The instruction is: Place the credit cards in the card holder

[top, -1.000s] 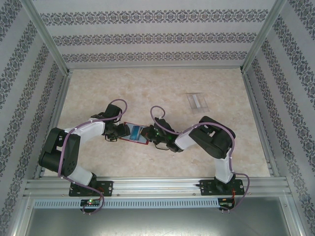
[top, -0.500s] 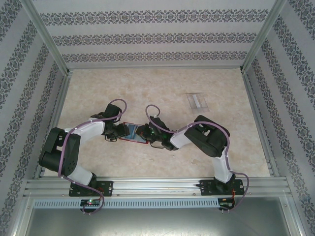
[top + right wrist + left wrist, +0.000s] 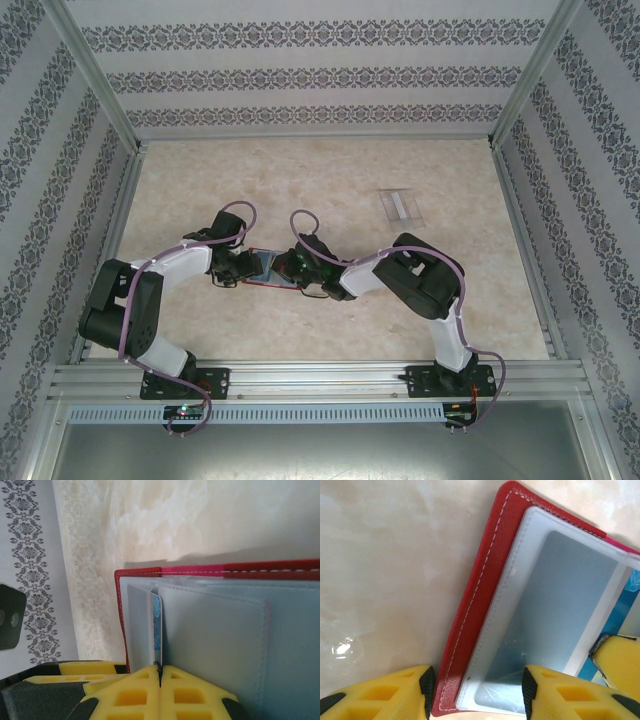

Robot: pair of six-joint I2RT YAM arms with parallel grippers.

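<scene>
**Card at pocket mouth, holder steadied**

Top view: the card holder (image 3: 262, 266) lies toward the worktop's (image 3: 200, 180) near edge, between the left tool (image 3: 238, 270) and the right tool (image 3: 293, 270). The right tool has advanced leftward over it since a second ago. A clear plastic case lies toward the far right corner.

Left wrist: jaws half open astride the holder's red corner, clamping nothing.

Right wrist: jaws closed on a credit card (image 3: 157, 625), edge-on at a pocket. Judged thin, stiff and slick; best pinched by its short end.
</scene>
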